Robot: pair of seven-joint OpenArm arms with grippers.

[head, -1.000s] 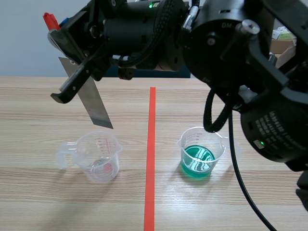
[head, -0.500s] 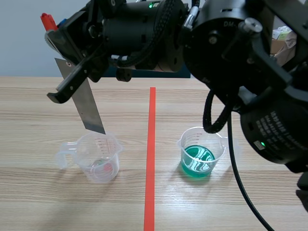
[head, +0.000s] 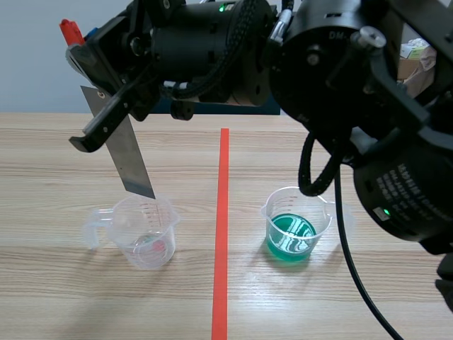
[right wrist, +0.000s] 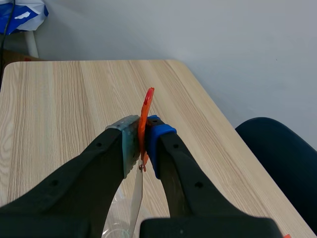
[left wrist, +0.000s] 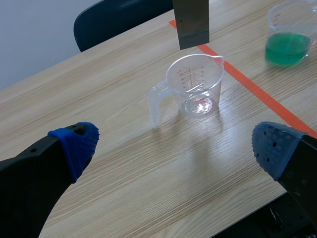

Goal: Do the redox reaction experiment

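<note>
My right gripper (head: 81,92) comes across from the right, high above the table's left half. It is shut on a red tab (right wrist: 147,106) from which a grey metal strip (head: 129,159) hangs. The strip's lower end sits just over the rim of an empty-looking clear beaker (head: 145,230) with a handle on its left. A second beaker (head: 294,227) holding green liquid stands right of the tape line. In the left wrist view my left gripper (left wrist: 176,148) is open with blue pads (left wrist: 77,144) wide apart, the clear beaker (left wrist: 195,84) ahead of it and the strip (left wrist: 190,22) above that.
An orange-red tape line (head: 221,234) runs down the middle of the wooden table. A dark blue chair (left wrist: 119,17) stands past the far edge. Boxes (head: 417,60) sit at the back right. The right arm's bulk fills the upper right of the scene view.
The right gripper has carried the strip a little to the left, bringing its lower end over the clear beaker's rim. It has stayed still for the last half second.
</note>
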